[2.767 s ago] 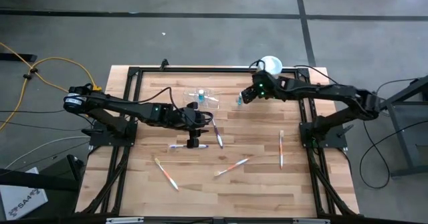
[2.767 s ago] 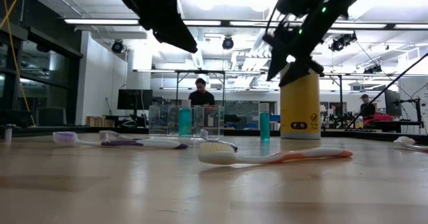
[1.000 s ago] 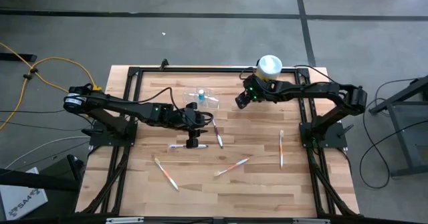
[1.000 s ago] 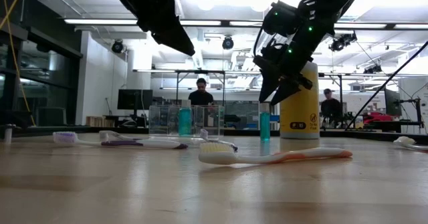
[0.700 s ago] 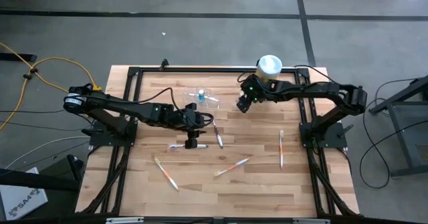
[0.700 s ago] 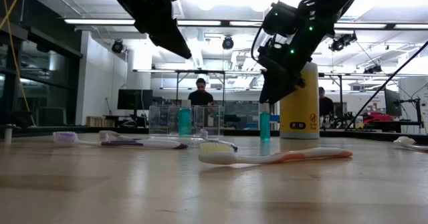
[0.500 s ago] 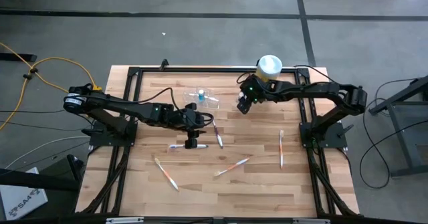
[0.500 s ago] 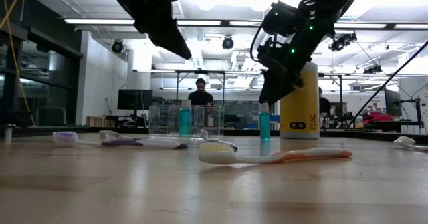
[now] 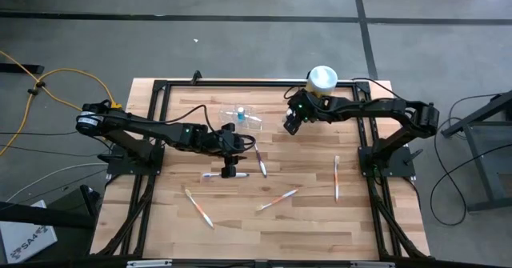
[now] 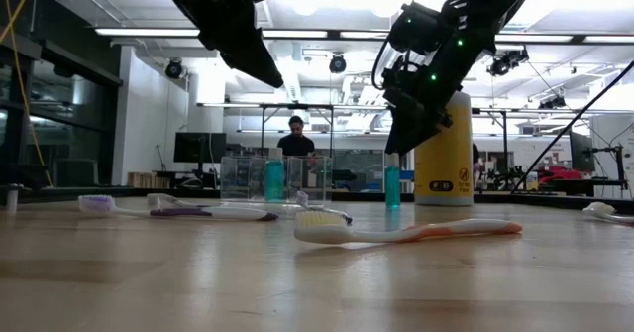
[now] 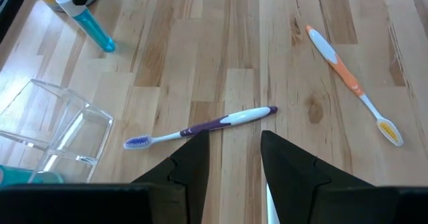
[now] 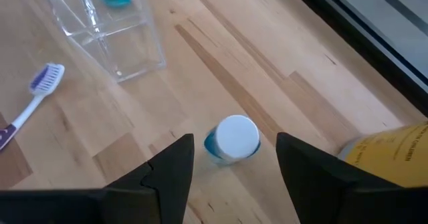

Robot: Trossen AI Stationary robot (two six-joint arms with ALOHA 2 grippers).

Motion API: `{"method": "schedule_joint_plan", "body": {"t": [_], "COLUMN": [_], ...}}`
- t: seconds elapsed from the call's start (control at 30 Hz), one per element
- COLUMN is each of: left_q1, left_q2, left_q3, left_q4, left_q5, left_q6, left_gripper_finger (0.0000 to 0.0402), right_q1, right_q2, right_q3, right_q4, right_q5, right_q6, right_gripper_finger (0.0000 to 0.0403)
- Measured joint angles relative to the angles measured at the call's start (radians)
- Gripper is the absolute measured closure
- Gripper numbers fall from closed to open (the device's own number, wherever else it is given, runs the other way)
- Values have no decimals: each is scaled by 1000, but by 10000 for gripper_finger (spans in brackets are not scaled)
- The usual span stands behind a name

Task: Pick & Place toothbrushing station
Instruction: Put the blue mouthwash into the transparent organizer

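The toothbrushing station (image 9: 240,117), a clear plastic holder, stands on its base on the far middle of the table, with a blue item inside; it also shows in the low view (image 10: 297,178) and the right wrist view (image 12: 107,30). A small blue tube with a white cap (image 12: 231,139) stands upright to its right. My right gripper (image 12: 234,138) hovers open just above that tube, a finger on either side, touching nothing. My left gripper (image 11: 234,134) hangs open above the table near a purple toothbrush (image 11: 200,127), in front of the holder (image 11: 57,127).
A yellow canister with a white lid (image 9: 322,79) stands just behind the blue tube, close to my right arm. Several toothbrushes lie on the table: an orange one (image 9: 276,198), one at the right (image 9: 337,178), one near the front left (image 9: 198,206).
My right gripper has rolled about its own pointing line above the blue tube and stayed open, coming down a little toward the tube. The tube and the holder have not moved.
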Motion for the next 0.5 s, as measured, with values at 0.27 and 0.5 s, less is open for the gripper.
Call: {"method": "schedule_joint_plan", "body": {"t": [0.27, 0.5], "left_q1": [0, 0], "left_q2": [0, 0], "left_q3": [0, 0], "left_q4": [0, 0], "left_q5": [0, 19], "left_q6": [0, 0], "left_gripper_finger": [273, 273], "right_q1": [0, 0], "right_q2": [0, 0], "right_q3": [0, -1], "right_q4": [0, -2], "right_q5": [0, 0], "right_q6": [20, 42], "right_gripper_finger": [198, 198]}}
